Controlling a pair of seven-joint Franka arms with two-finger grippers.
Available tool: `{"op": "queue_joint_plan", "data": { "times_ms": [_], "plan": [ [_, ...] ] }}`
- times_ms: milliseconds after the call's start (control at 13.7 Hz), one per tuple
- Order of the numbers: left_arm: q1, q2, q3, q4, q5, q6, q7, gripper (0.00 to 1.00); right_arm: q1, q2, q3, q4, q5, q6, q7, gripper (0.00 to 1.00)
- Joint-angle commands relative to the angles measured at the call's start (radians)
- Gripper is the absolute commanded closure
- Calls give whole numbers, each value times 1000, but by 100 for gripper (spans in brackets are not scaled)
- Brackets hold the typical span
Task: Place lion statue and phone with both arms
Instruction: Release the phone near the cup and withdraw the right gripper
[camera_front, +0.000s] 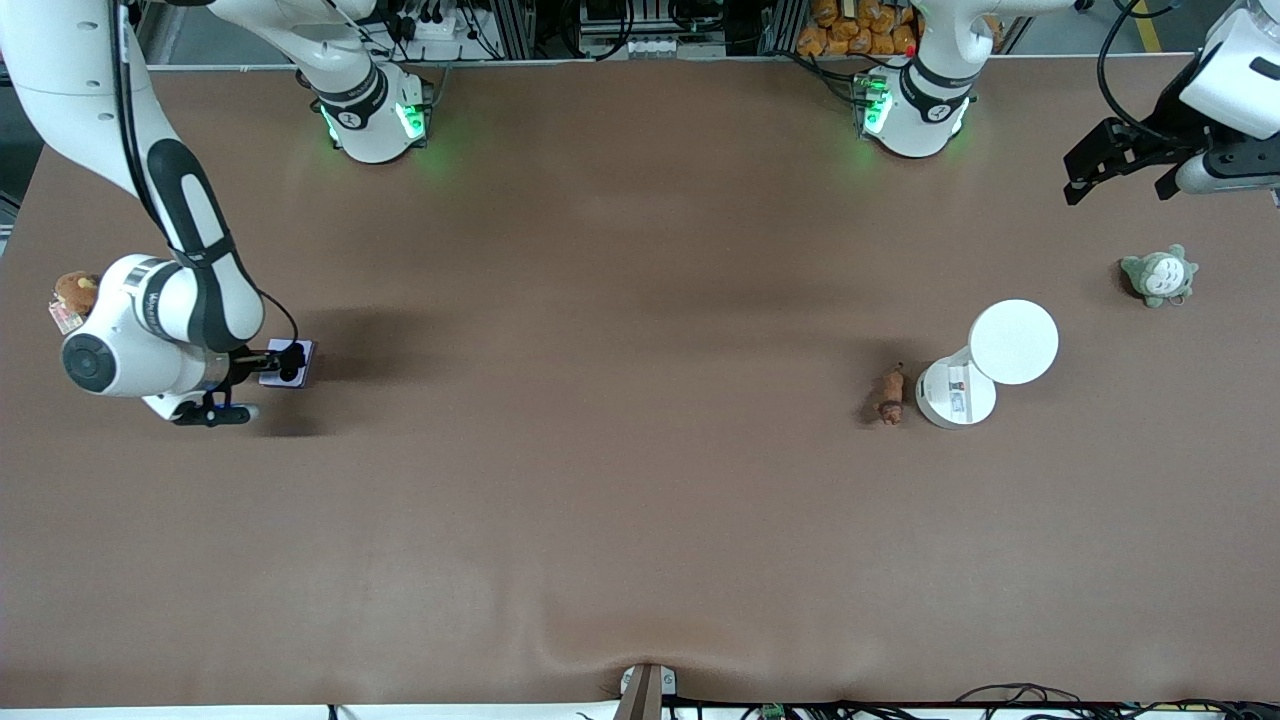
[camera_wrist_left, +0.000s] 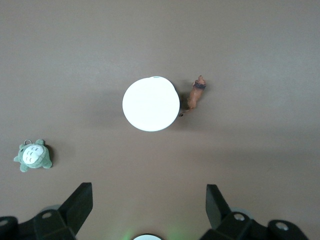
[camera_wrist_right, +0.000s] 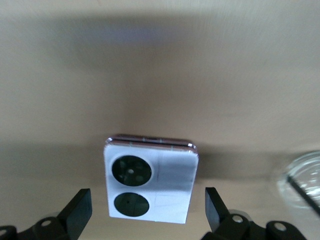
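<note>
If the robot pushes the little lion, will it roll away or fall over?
Probably not roll: the lion statue is long and lumpy, not round, and it seems to lie flat on the table already. It looks tiny, so likely light and easily nudged. Its thin tail might be fragile.

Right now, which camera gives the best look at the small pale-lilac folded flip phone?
The right wrist view: the small pale-lilac folded flip phone fills the middle, both black camera circles plain, between the open right end effector. The front view shows it small and partly covered by the right end effector. The left wrist view misses it.
</note>
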Motion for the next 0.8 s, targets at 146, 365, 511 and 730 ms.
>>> {"op": "queue_joint_plan", "data": {
  "times_ms": [146,365,511,730],
  "plan": [
    [4,9,0,19,14,-7,16,0,5,10,9,321,6,-251,-15,0],
    [7,9,1,19,7,-7,19,0,9,47,9,527,4,-362,-5,0],
    [5,9,1,19,5,-7,19,0,9,47,8,607,3,-365,-3,0],
    [5,8,1,17,5,-7,19,0,41,38,2,721,3,-475,-5,0]
  ]
}}
